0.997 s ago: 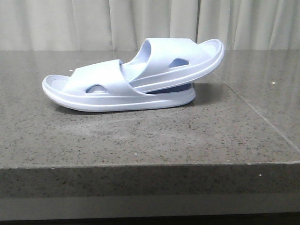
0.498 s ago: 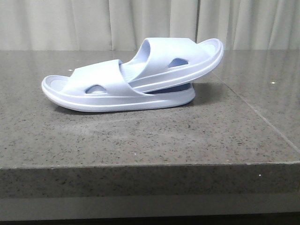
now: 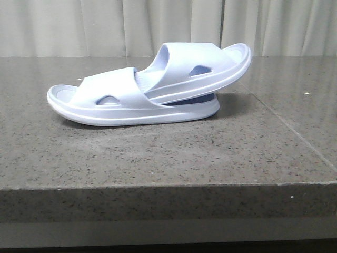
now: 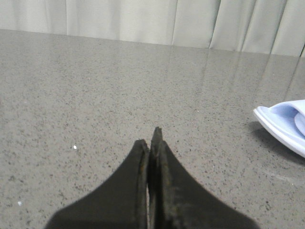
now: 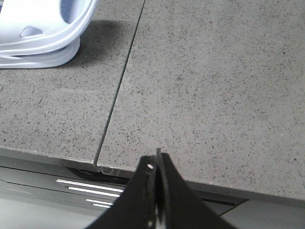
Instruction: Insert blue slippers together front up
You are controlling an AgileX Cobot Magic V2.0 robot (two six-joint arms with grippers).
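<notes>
Two blue slippers [image 3: 147, 92] of smooth moulded foam, each with a thick rounded sole, a wide strap and one small oval side cut-out, sat near the middle of the speckled grey stone table [image 3: 174, 158]. The lower slipper lay flat; the upper one was tucked under its strap, its free end tilted up toward 2 o'clock. The left gripper [image 4: 151, 143] and the right gripper [image 5: 157, 164] each had their dark tapered fingers pressed together, holding nothing, well apart from the pair.

2 blue slippers [image 3: 142, 95], 1 table [image 3: 168, 153], 2 grippers: left gripper [image 4: 151, 143], right gripper [image 5: 157, 164]
</notes>
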